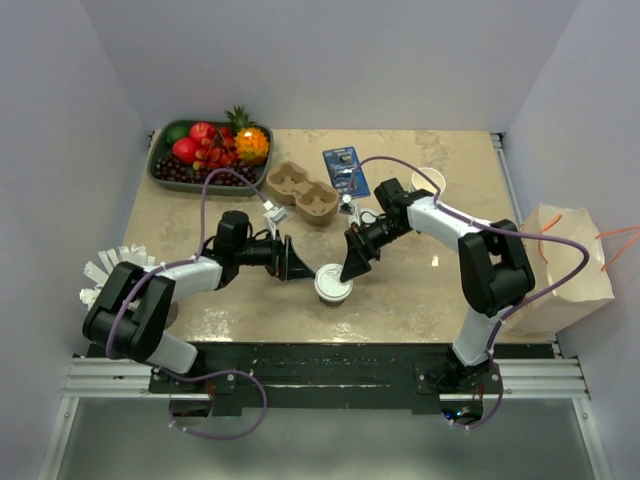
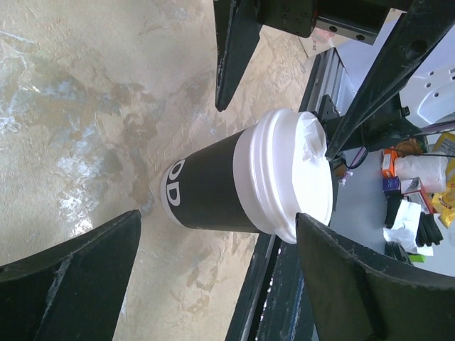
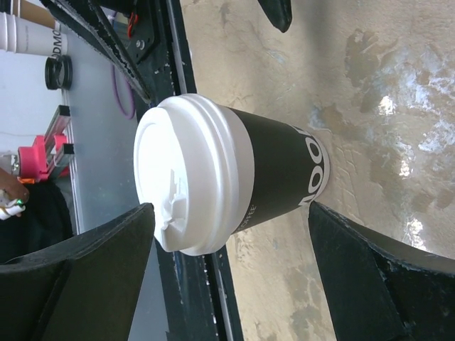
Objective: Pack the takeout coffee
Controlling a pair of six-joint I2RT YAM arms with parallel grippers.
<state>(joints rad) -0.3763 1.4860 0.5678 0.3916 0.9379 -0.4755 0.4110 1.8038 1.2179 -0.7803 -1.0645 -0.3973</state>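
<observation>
The takeout coffee [image 1: 333,283], a dark cup with a white lid, stands upright on the table near its front edge, between my two grippers. My left gripper [image 1: 297,262] is just left of it and open. In the left wrist view the cup [image 2: 213,192] sits beyond the fingertips [image 2: 78,277] and the gripper [image 2: 217,284] holds nothing. My right gripper [image 1: 355,262] is just right of the cup and also open. The right wrist view shows the cup [image 3: 277,174] and its lid [image 3: 188,181] ahead of the wide-spread gripper [image 3: 231,277], not gripped.
A brown pulp cup carrier [image 1: 303,190] lies behind the cup. A tray of fruit [image 1: 205,150] is at the back left, a blue packet [image 1: 345,168] and a white cup [image 1: 428,180] at the back. A paper bag [image 1: 565,265] stands at the right edge.
</observation>
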